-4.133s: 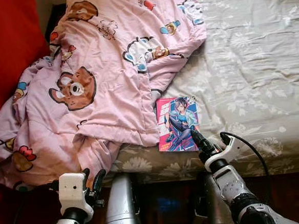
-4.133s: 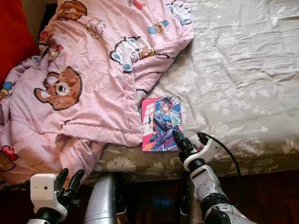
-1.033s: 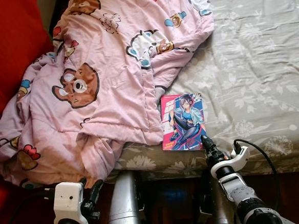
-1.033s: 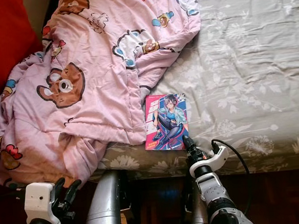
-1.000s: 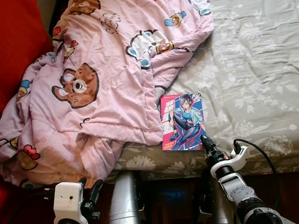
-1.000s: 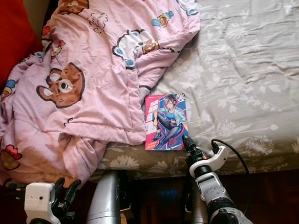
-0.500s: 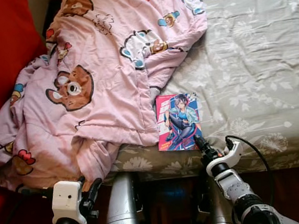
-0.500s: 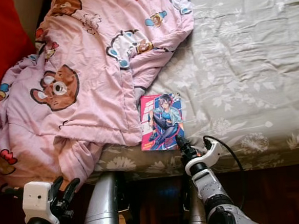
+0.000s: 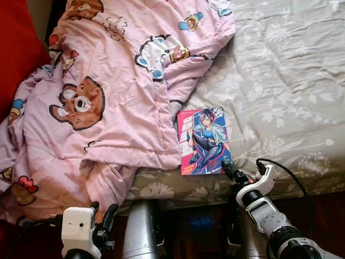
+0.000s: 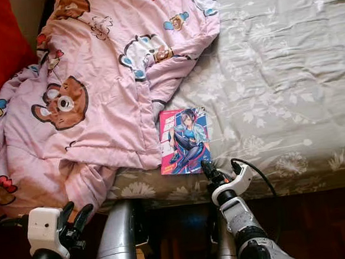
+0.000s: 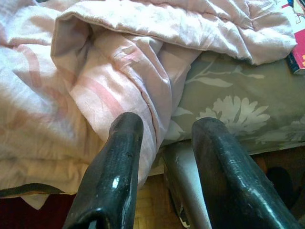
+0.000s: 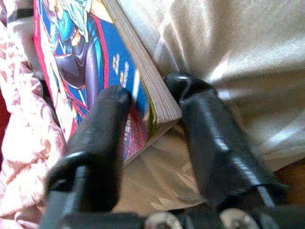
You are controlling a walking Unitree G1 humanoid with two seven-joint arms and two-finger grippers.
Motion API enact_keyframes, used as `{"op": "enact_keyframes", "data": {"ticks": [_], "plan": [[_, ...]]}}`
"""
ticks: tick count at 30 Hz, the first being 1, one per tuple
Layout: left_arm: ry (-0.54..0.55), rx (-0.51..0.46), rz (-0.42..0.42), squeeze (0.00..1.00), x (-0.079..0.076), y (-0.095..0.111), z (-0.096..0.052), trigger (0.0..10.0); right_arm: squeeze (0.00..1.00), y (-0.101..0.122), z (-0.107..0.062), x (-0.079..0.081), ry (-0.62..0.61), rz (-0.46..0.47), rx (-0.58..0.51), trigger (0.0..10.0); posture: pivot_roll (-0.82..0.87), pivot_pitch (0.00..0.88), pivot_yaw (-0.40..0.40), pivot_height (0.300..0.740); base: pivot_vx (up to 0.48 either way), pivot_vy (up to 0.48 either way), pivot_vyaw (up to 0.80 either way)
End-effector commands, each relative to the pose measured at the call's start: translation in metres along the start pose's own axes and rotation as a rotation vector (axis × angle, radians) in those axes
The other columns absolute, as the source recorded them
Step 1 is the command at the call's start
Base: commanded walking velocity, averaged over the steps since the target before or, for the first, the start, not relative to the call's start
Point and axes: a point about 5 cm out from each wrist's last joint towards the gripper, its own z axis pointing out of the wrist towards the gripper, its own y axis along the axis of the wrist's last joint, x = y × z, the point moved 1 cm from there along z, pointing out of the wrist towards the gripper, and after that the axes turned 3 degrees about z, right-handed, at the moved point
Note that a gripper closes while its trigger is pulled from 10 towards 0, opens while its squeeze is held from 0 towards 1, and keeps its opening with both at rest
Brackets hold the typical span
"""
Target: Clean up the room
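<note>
At the near edge of the grey floral bed, the bright pink-and-blue manga book lies long axis toward twelve o'clock. The right gripper straddles its near corner, fingers parted, not yet clamped. The left gripper hangs open, farther off.

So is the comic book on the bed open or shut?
Shut: the book lies flat, cover up, on the bed; page edges stacked together between the right gripper fingers.

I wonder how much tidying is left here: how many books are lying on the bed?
1. A thin pink-and-blue comic book lies near the grey floral bedsheet's front edge, beside the pink cartoon-print blanket, its corner between the right gripper's fingers. Others may hide under the blanket.
</note>
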Motion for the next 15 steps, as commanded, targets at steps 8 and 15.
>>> {"op": "enact_keyframes", "data": {"ticks": [8,15], "plan": [[0.011,0.029,0.012,0.00,0.001,-0.009,0.007,10.0,0.00,-0.025,-0.015,-0.021,-0.071,0.040,0.035,0.0,0.22,0.354,0.094,0.596,0.000,0.000,0.00],[0.009,0.015,0.009,0.00,0.001,-0.009,0.017,10.0,0.00,-0.016,-0.019,-0.023,-0.052,0.054,-0.043,0.0,0.20,0.317,0.088,0.596,0.000,0.000,0.00]]}}
